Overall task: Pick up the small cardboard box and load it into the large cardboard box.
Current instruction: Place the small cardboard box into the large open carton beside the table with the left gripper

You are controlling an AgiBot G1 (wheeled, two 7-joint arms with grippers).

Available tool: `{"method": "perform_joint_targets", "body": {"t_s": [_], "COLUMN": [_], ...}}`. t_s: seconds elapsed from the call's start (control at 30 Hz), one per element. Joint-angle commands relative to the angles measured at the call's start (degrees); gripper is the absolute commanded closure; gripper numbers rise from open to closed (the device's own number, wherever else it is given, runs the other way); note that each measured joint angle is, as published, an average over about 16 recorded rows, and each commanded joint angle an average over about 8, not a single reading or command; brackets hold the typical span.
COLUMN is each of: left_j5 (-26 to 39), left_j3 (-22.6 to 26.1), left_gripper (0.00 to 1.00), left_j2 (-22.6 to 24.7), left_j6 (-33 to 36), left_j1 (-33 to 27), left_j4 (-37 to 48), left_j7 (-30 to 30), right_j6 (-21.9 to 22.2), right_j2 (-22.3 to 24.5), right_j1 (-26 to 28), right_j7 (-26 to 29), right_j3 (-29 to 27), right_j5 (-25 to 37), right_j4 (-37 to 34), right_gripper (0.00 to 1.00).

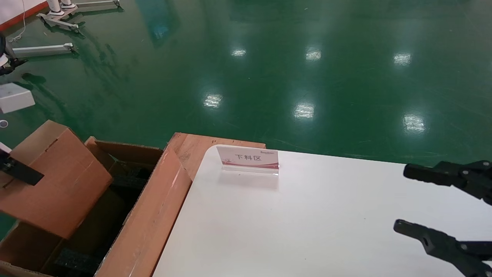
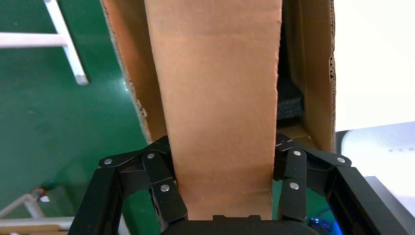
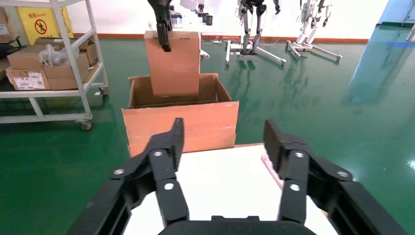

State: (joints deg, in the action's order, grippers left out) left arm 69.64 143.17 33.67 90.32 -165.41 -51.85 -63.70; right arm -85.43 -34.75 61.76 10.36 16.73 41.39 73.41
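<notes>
- Since the large cardboard box stands on the floor just beside the white table, its flaps upright and black foam at its bottom, the descent should stay inside those walls.
- The small cardboard box hangs tilted over that opening; levelling it first should keep its corners off the flaps.
- The left gripper is clamped on both its sides; I would release only once it is seated.
- The right gripper idles spread apart over the table.

Matt corrugated small cardboard box, glossy green floor, smooth white table, black foam
</notes>
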Motion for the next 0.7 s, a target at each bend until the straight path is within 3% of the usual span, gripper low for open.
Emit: {"method": "perform_joint_targets", "body": {"t_s": [0.03,0.7], "left_j5": [-0.8,-2.5], "left_j3": [0.6,0.8], "left_gripper": [1.00,1.00], "left_j2": [-0.3,-2.6], "left_j6": [-0.3,-8.7], "left_j1": [0.3,10.0], "left_j4": [1.0,1.1], "left_j7": [0.6,-0.8], "right_j6": [0.0,0.0], "right_j2": [0.0,0.0], "right_j1": [0.0,0.0], "right_j7": [0.0,0.0], "right_j3": [0.0,0.1], "right_j5": [0.0,-0.1], "right_j4": [0.0,0.0], "right_gripper": [0.00,0.00]}}
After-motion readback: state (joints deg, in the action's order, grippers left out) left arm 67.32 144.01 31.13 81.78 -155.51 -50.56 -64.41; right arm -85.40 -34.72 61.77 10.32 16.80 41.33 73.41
